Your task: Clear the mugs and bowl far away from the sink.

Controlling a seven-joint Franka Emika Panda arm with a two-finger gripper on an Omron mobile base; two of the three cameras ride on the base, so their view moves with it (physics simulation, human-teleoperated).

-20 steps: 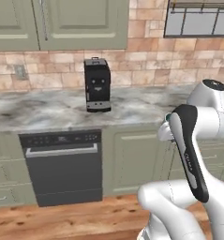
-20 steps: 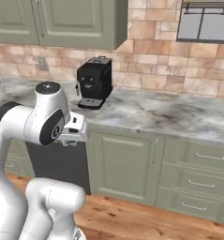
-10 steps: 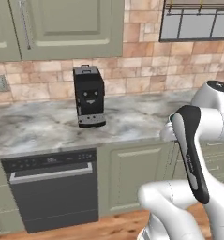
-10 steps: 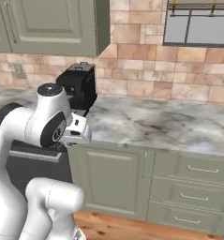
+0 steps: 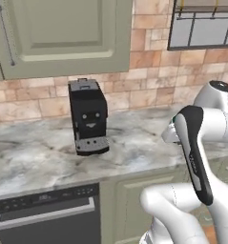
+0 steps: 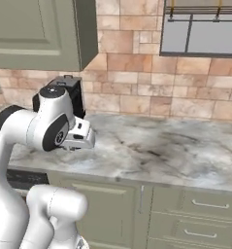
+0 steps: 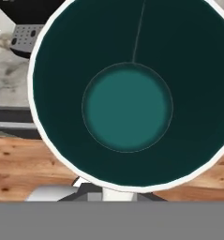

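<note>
End effector grips the small white teal-lined mug (image 7: 127, 101) (over wooden floor); a jolt could drop it short of the grey marble counter (image 6: 175, 151).

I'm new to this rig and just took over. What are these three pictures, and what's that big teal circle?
A white robot arm on a driving base. Two pictures come from cameras on the base, behind the arm to its left and right; both face a marble counter carrying a black coffee machine. The third camera sits on the hand and looks along the gripper. The teal circle is the inside of a mug, seen straight down its mouth. The gripper is shut, and the mug so close in front suggests it is being carried.
</note>
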